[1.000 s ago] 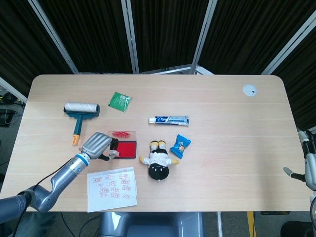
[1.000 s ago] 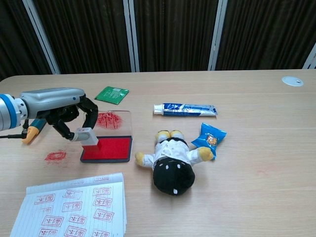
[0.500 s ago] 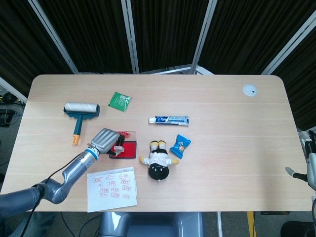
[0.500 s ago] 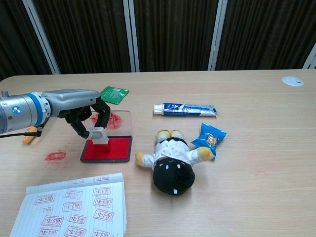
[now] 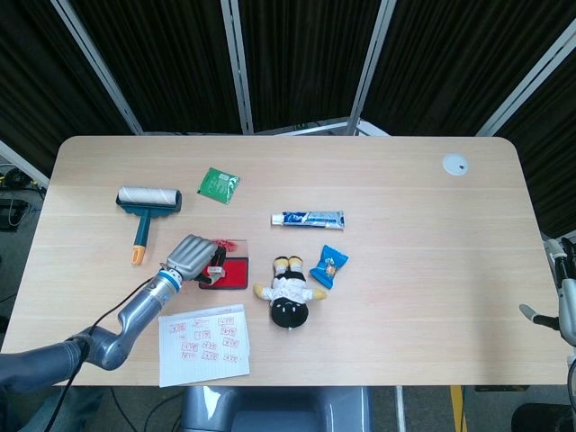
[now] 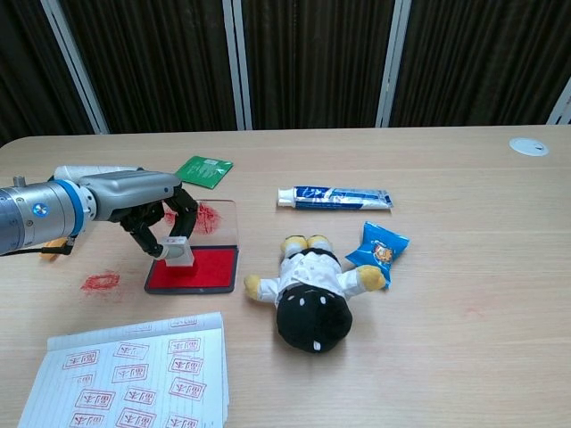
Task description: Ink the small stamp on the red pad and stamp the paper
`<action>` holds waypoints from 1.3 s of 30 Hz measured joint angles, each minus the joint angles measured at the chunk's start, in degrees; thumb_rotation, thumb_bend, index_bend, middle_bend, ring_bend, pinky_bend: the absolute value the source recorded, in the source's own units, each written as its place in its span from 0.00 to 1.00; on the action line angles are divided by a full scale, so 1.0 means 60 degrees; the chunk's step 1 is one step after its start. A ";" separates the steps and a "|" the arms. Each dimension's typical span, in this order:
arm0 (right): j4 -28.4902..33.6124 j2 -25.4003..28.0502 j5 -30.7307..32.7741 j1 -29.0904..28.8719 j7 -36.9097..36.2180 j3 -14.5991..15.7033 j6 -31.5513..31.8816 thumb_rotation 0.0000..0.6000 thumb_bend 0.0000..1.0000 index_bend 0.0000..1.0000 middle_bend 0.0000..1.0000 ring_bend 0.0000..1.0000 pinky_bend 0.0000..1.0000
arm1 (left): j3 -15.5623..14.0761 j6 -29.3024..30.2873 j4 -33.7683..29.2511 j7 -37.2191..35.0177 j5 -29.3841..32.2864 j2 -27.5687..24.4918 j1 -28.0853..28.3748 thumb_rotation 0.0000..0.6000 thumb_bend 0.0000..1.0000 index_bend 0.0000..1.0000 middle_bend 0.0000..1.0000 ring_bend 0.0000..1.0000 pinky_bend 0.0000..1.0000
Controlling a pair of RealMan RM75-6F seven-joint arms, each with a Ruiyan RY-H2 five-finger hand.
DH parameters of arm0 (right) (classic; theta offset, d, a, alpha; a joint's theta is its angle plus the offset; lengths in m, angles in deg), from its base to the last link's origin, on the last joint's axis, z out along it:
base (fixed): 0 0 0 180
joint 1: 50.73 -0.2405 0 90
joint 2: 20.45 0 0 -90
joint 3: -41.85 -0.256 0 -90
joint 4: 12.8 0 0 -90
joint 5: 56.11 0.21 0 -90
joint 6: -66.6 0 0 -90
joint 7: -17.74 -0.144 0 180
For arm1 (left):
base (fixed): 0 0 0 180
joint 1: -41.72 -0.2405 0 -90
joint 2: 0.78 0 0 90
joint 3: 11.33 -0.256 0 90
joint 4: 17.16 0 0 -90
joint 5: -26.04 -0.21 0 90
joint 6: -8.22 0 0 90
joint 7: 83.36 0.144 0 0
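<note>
Since a second ago my left hand (image 6: pixel 147 214) has carried the small stamp (image 6: pixel 177 252) rightward from the pad's left edge and lowered it; its base now is still just above the red pad (image 6: pixel 203 269), left of centre, with my fingers (image 6: pixel 186 207) clamped around its top. The pad's clear lid (image 6: pixel 212 218) lies open behind, smeared with red.

Nearest me, the paper (image 6: pixel 143 370) overhangs the front table edge, already covered in red marks; bare wood separates it from the pad. A red ink smudge (image 6: pixel 100 282) marks the table left of the pad.

Just right of the pad lies the doll (image 6: pixel 308 290), then the blue snack packet (image 6: pixel 376 248). Farther back are the toothpaste tube (image 6: pixel 335 197), green sachet (image 6: pixel 202 169) and lint roller (image 5: pixel 147 205).

Only a sliver of my right arm (image 5: pixel 560 306) shows past the table's right edge; I cannot tell its fingers' state.
</note>
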State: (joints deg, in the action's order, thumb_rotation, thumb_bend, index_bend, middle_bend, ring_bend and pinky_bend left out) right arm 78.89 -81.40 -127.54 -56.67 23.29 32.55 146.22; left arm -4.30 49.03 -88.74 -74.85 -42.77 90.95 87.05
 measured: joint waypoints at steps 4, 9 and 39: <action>-0.0041 -0.0016 0.0044 -0.0014 0.0005 -0.0007 -0.0034 1.00 0.00 0.00 0.00 0.00 0.00 | -0.0063 -0.0071 0.0231 -0.0036 0.0048 0.0172 0.0025 1.00 0.74 0.56 0.55 0.84 0.80; -0.0080 -0.0033 0.0074 -0.0030 0.0004 -0.0016 -0.0058 1.00 0.00 0.00 0.00 0.00 0.00 | -0.0108 -0.0103 0.0448 -0.0068 0.0060 0.0319 0.0058 1.00 0.74 0.56 0.55 0.84 0.81; 0.0010 0.0036 -0.0013 0.0028 -0.0096 0.0016 0.0047 1.00 0.00 0.00 0.00 0.00 0.00 | -0.0187 0.0785 -0.3228 -0.0206 -0.0754 -0.2199 -0.0256 1.00 0.74 0.58 0.56 0.84 0.81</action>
State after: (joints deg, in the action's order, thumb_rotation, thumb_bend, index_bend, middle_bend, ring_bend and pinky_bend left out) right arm 78.95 -81.18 -127.62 -56.50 22.71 32.65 146.50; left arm -5.42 53.74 -108.10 -76.09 -47.29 77.76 85.52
